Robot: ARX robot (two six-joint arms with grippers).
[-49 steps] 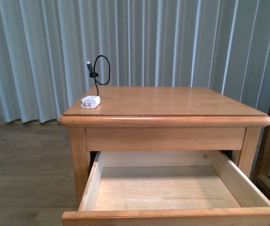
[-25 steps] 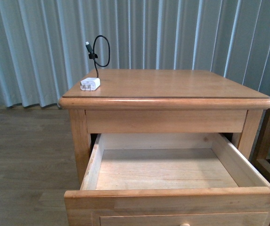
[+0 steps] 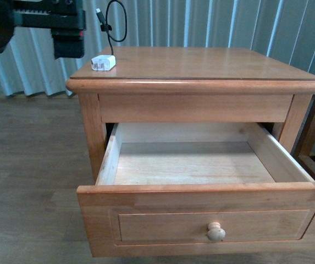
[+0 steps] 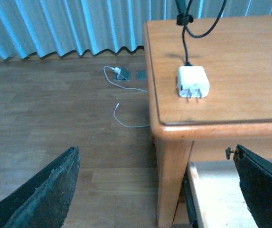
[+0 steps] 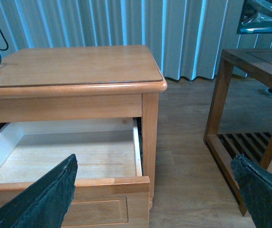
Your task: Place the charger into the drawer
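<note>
charger [image 4: 192,81] on the surface's [image 3: 201,63] left front corner, cable [image 4: 185,47] looped upright; drawer [image 3: 201,220] open below. left fingers [image 4: 50,190] and right fingers [image 5: 45,194] spread, holding nothing. we judge the block light, rigid, slick: pinch its sides, not the cable.

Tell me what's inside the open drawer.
Nothing visible: the drawer shows only a bare pale wood floor. Its front panel hides the nearest strip of floor. The charger sits on the table top.
</note>
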